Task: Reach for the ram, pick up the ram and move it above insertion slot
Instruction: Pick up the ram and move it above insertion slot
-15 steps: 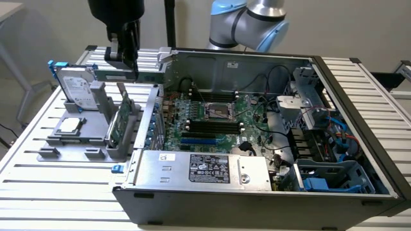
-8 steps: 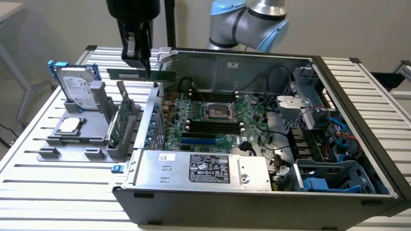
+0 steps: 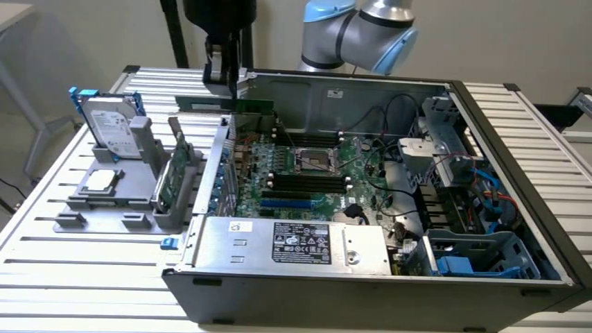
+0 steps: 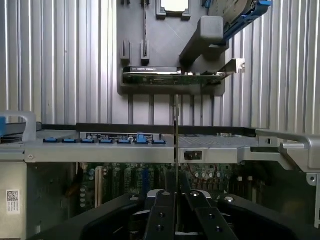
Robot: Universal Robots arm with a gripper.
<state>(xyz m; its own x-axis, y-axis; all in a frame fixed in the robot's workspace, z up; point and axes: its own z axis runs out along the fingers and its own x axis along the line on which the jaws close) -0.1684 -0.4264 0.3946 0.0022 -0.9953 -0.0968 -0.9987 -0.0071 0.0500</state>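
The ram (image 3: 199, 104) is a thin green stick that hangs level in the air, and my gripper (image 3: 224, 96) is shut on it from above. It hovers over the left wall of the open computer case (image 3: 370, 284), at the back left edge of the motherboard (image 3: 315, 173). The dark memory slots (image 3: 306, 184) lie lower and toward the exterior view's right. In the wrist view the ram (image 4: 176, 130) shows edge-on as a thin line running out from between my black fingers (image 4: 162, 215), with my gripper (image 4: 176, 197) closed around it.
A grey holder stand (image 3: 93, 208) on the slatted table carries a hard drive (image 3: 111, 128), a green expansion card (image 3: 171, 170) and a processor chip (image 3: 100, 182). The case holds a power supply (image 3: 296, 243), cables (image 3: 407, 201) and a blue drive cage (image 3: 472, 260).
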